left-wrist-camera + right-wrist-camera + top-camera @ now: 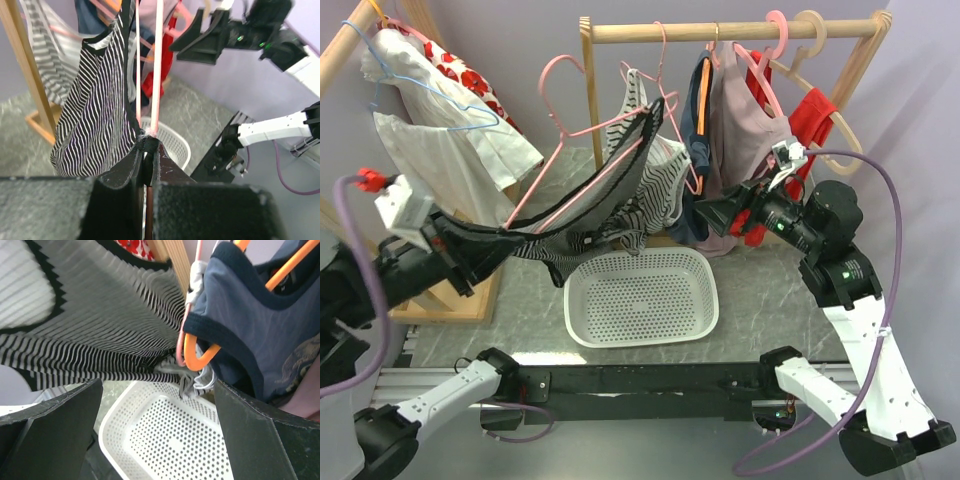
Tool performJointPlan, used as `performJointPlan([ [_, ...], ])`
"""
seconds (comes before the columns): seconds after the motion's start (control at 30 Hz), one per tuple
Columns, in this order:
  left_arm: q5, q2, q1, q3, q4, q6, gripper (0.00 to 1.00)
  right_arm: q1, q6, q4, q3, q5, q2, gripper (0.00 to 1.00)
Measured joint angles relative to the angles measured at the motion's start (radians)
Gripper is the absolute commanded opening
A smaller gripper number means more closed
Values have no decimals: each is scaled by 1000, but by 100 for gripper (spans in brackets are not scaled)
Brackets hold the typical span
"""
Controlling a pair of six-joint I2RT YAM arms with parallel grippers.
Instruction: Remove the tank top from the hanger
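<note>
At the far left, a white garment with red flowers (440, 140) hangs on the left rack. Just below it, the left gripper (470, 262) is pressed together. In the left wrist view its fingers (125, 170) pinch the lower end of the pink hanger (156, 75) together with the black edging of the striped tank top (95, 115).

The hanger slants up and right from that grip. Its hook sits in open air between the two racks, not on either rail. The tank top (640, 180) is still on the hanger, stretched along it. Its loose bulk sags above the far rim of the white perforated basket (640, 300), which sits on the table between the arms.

Further right, a wooden rail (720, 30) carries a navy garment (700, 120) on an orange hanger (200, 357), a mauve top (745, 130) and a red garment (810, 120).

The right gripper (712, 215) is level with the navy garment's lower edge, its jaws spread wide and holding nothing. The right wrist view looks out between its fingers (55, 430) at the tank top's stripes, the navy garment and the basket below.
</note>
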Motion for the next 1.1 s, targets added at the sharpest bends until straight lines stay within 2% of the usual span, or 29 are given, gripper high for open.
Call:
performJointPlan([
  [0.27,58,-21,0,-12,52,19,1,0,3,30,-43,13,-6,100],
  [0.47,170,7,0,-153,51,27,1,0,-18,23,-42,64,-52,100],
  [0.6,197,11,0,-241,42,25,1,0,-30,22,-42,105,-105,100],
  [0.87,211,-33,0,-281,29,16,1,2,-21,31,-29,56,-111,100],
  [1.1,247,-42,0,-315,49,13,1,27,-15,30,-29,32,-64,90],
])
